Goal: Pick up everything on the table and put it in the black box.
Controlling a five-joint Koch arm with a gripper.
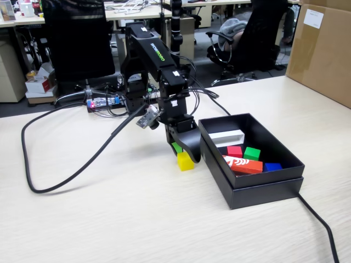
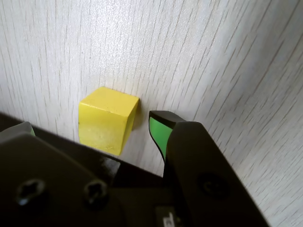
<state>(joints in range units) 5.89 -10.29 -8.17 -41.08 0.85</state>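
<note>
One yellow cube [image 2: 106, 120] sits partly hidden between the tool's [image 2: 90, 130] parted jaws.

Office behind: black chairs [image 1: 77, 38], pale desks [image 1: 137, 11], dark floor [image 1: 230, 68].

Small yellow plain cube [image 1: 185, 161] sits on the light beige wood-grain tabletop [image 1: 109, 219], directly under the end effector [image 1: 184, 149], btwn its tips in the wrist view [image 2: 108, 120]. Shallow matte black rectangular box [image 1: 258, 192] lies just right of the end effector in the fixed view. Inside it: small red cube [image 1: 235, 151] and small green cube [image 1: 252, 153] side by side, white oblong block [image 1: 226, 137] behind them, longer red block w/ white marks [image 1: 243, 164] in front.
</note>
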